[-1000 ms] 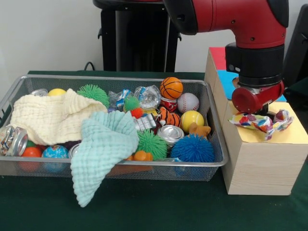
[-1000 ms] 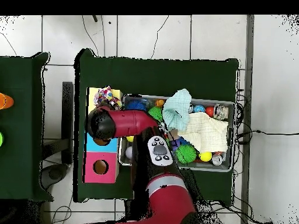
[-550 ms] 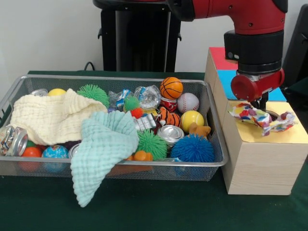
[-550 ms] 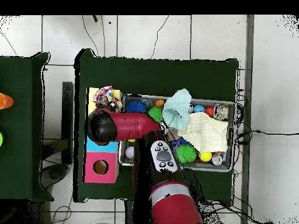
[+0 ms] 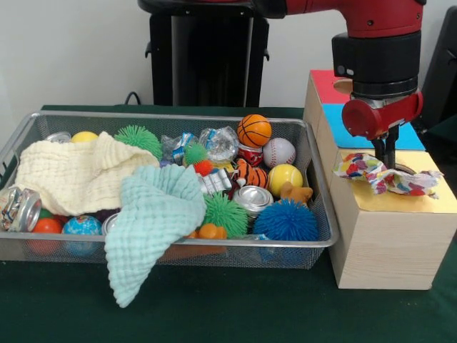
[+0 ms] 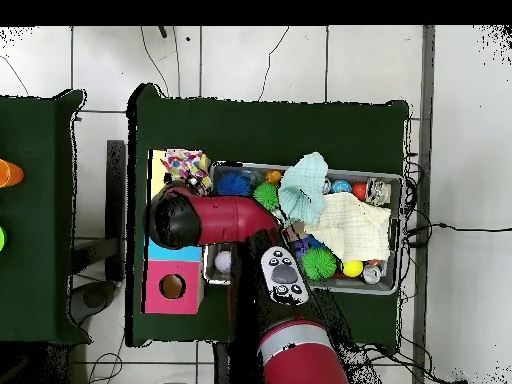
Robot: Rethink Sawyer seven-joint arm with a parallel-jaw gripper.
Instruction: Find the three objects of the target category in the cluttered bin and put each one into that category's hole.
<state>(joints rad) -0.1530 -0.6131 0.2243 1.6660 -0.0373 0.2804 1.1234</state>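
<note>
**Q:** What are the main parts, largest first?

**A:** The green-covered table (image 5: 214, 314) bears everything. The red and black arm (image 5: 375, 43) comes down from the top edge with its last link vertical and its wrist directly above the wooden box (image 5: 385, 243). In the overhead view the arm (image 6: 225, 218) bends across the bin's end to reach the box. The wire bin (image 5: 319, 187) stands just beside the box. The box top is divided into red, blue and yellow panels.

**Q:** How does the gripper stand, and where is the task's thing?

**A:** The gripper (image 5: 385, 161) points straight down over the yellow panel, and its tip meets the multicoloured crumpled piece (image 5: 382, 175). Whether it is spread or pinching the piece cannot be told, since the piece hides the tip. The piece lies on the yellow panel over that panel's hole. From overhead it (image 6: 185, 162) sits at the box's end, away from the red panel's hole (image 6: 172, 287).

**Q:** And within the bin?

**A:** A cream cloth (image 5: 78, 175) and a mint cloth (image 5: 153, 214) cover the left half, with the mint cloth draped over the front rim. To the right lie a blue spiky ball (image 5: 285, 220), a green spiky ball (image 5: 226, 213), a yellow ball (image 5: 285, 176), a baseball (image 5: 278, 151), a basketball (image 5: 254, 130) and a can (image 5: 253, 199).

**Q:** Is any lettering legible?

**A:** The print on a second can (image 5: 20, 207) at the left end is too small to read.
</note>
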